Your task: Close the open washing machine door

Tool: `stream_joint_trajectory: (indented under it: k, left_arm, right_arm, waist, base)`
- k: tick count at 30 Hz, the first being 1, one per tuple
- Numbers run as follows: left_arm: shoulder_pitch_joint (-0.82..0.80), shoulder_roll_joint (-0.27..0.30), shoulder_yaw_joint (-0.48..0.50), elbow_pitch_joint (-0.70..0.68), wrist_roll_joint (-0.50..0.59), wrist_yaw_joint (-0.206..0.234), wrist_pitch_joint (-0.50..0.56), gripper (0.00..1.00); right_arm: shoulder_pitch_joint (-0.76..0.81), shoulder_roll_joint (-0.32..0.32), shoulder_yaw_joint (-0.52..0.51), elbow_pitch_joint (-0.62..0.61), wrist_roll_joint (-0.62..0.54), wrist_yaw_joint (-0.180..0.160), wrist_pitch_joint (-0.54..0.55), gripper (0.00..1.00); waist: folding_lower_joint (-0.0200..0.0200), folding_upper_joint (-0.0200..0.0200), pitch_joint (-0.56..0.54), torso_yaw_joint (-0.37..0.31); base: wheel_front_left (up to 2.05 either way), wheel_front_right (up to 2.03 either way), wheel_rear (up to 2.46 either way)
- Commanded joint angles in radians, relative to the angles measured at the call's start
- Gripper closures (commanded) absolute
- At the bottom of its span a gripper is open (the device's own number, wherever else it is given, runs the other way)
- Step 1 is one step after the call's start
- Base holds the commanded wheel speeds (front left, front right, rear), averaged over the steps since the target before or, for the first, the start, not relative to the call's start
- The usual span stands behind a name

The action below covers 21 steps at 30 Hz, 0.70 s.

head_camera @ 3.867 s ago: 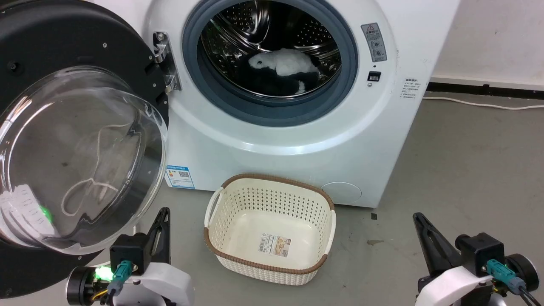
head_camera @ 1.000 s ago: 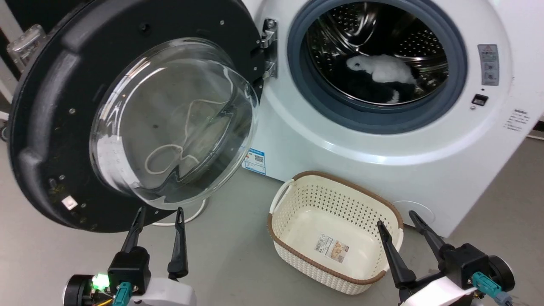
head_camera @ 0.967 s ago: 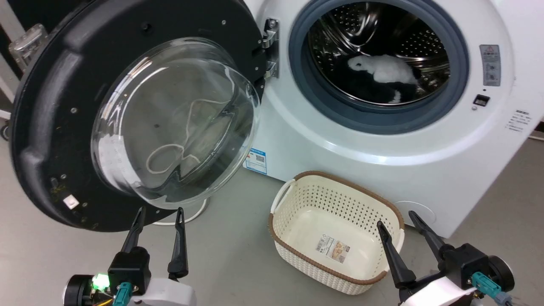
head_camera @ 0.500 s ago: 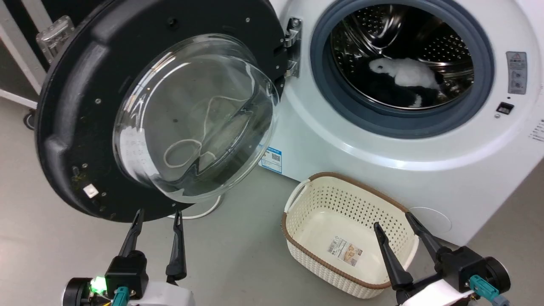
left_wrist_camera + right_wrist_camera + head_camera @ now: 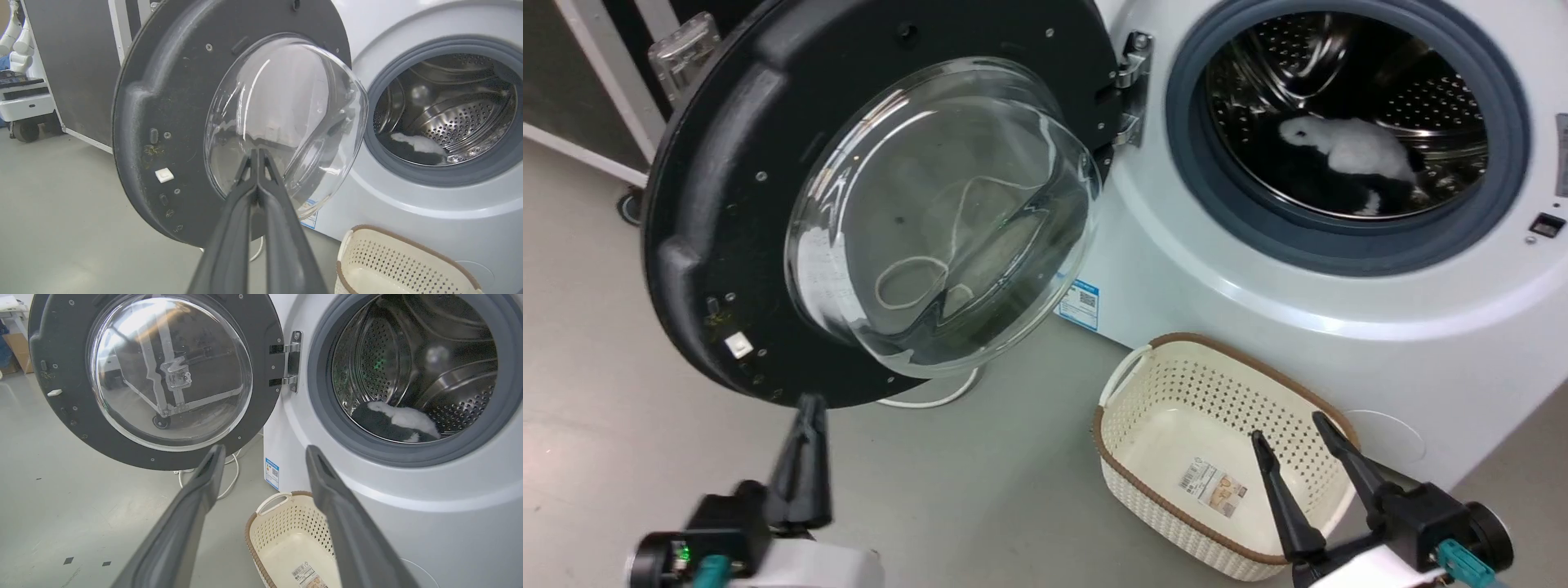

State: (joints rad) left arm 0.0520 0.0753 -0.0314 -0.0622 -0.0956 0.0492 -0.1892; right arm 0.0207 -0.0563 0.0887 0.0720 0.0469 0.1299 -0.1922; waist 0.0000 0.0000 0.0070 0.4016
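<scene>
The left gripper [image 5: 258, 152], fingers together, may skid off the washing machine door [image 5: 163, 102], leaving it unlatched; the right gripper [image 5: 264, 448] fingers are apart.

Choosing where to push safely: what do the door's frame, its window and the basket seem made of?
Washing machine door: frame looks matt black moulded plastic, screw-studded; window clear and glossy with reflections, probably glass. Basket: cream perforated plastic, seemingly, brown woven-look rim.

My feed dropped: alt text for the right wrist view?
The washing machine door stands wide open, left of the drum. The open right gripper points between them, above a cream basket on the floor.
</scene>
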Motion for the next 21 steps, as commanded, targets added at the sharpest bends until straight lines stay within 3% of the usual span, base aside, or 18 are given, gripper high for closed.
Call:
stream_joint_trajectory:
  k: [1,7,8,11,12,13,16,18,21]
  left_arm:
    - [-0.011,-0.003,0.025,-0.021,-0.033,-0.017,-0.015,1.00]
    - [-0.093,-0.001,0.107,-0.052,-0.109,-0.058,-0.025,1.00]
    - [-0.148,0.023,0.136,-0.039,-0.134,-0.079,-0.029,1.00]
    - [-0.256,0.032,0.215,-0.003,-0.265,-0.089,-0.007,1.00]
    - [-0.256,0.032,0.215,-0.003,-0.265,-0.089,-0.007,1.00]
    - [-0.338,0.055,0.281,0.031,-0.373,-0.088,0.050,1.00]
    - [-0.417,0.091,0.342,0.069,-0.461,-0.080,0.104,1.00]
    - [-0.521,0.164,0.411,0.161,-0.565,-0.069,0.196,1.00]
    - [-0.588,0.196,0.460,0.236,-0.647,-0.051,0.257,1.00]
  right_arm:
    - [0.020,0.002,-0.007,-0.005,0.003,0.001,-0.012,0.00]
    - [0.036,0.003,-0.030,-0.024,-0.006,0.001,-0.022,0.00]
    - [0.040,0.002,-0.034,-0.034,-0.012,0.001,-0.026,0.00]
    - [0.030,-0.005,-0.034,-0.040,-0.012,0.001,-0.033,0.00]
    - [0.030,-0.005,-0.034,-0.040,-0.012,0.001,-0.033,0.00]
    - [0.018,-0.006,-0.036,-0.043,0.002,0.001,-0.037,0.00]
    - [0.005,-0.013,-0.033,-0.043,0.005,0.001,-0.041,0.00]
    - [-0.013,-0.024,-0.025,-0.042,0.010,0.001,-0.047,0.00]
    - [-0.023,-0.032,-0.016,-0.041,0.014,0.001,-0.051,0.00]
  waist:
    - [0.0000,0.0000,0.009,0.012]
    - [0.0000,0.0000,0.043,0.034]
    - [0.0000,0.0000,0.063,0.036]
    - [0.0000,0.0000,0.099,0.024]
    - [0.0000,0.0000,0.099,0.024]
    - [0.0000,0.0000,0.123,0.014]
    - [0.0000,0.0000,0.146,0.003]
    - [0.0000,0.0000,0.178,-0.010]
    - [0.0000,0.0000,0.195,-0.019]
  base:
    - [0.00,0.00,0.00]
    - [0.00,0.00,0.00]
    - [0.00,0.00,0.00]
    - [0.00,0.00,0.00]
    - [0.00,0.00,0.00]
    - [0.00,0.00,0.00]
    - [0.00,0.00,0.00]
    - [0.00,0.00,0.00]
    - [0.00,0.00,0.00]
